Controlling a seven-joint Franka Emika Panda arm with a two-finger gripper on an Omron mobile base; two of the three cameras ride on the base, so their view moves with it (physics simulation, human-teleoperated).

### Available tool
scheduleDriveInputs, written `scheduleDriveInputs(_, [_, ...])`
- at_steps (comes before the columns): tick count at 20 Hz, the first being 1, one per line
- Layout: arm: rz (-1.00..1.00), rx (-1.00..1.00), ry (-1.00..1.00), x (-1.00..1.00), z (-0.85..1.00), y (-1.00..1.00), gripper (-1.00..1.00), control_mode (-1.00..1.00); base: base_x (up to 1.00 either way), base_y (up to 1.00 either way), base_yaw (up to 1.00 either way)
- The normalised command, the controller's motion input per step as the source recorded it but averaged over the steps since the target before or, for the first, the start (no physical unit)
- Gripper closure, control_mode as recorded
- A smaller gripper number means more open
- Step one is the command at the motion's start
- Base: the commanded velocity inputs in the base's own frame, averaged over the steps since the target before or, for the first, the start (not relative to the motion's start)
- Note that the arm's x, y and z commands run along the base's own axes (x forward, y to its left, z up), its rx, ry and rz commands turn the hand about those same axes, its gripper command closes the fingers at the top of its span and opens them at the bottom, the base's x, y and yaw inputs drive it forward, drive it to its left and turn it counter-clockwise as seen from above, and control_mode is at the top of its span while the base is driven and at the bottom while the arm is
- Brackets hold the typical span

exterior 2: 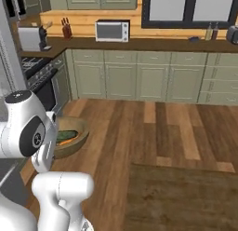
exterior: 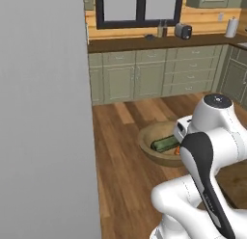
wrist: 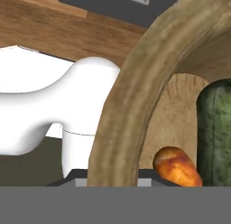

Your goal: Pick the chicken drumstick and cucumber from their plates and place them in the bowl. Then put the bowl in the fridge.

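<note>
The light-brown wooden bowl [exterior: 146,142] hangs above the wood floor, right in front of my arm. Inside it lie the dark green cucumber [exterior: 164,144] and the small orange-brown chicken drumstick [exterior: 177,150]. From the other side, the bowl [exterior 2: 80,132] shows beside my white wrist with the cucumber [exterior 2: 66,133] in it. In the hand view my gripper [wrist: 115,179] is shut on the bowl's thick rim [wrist: 135,96], with the drumstick [wrist: 176,166] and cucumber [wrist: 216,133] just beyond. The grey fridge [exterior: 43,112] rises as a flat wall on the left. The plates are out of view.
Green cabinets [exterior: 144,79] under a dark counter [exterior: 159,41] run along the far wall, with a toaster [exterior: 183,30] on top. A microwave [exterior 2: 111,30] and a stove [exterior 2: 44,81] stand at the left. A dark wooden tabletop stands above open wood floor.
</note>
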Motion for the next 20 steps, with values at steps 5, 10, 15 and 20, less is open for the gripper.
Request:
scheduleDriveInputs(5, [0.00,0.00,0.00,0.00,0.00,0.00,1.00,1.00,0.70,-0.09,0.00])
scheduleDriveInputs(10, [0.00,0.00,0.00,0.00,0.00,0.00,1.00,1.00,0.63,-0.02,0.01])
scheduleDriveInputs(15, [0.00,0.00,0.00,0.00,0.00,0.00,1.00,1.00,0.58,0.00,0.03])
scheduleDriveInputs(20, [0.00,0.00,0.00,0.00,0.00,0.00,1.00,1.00,0.03,0.00,0.21])
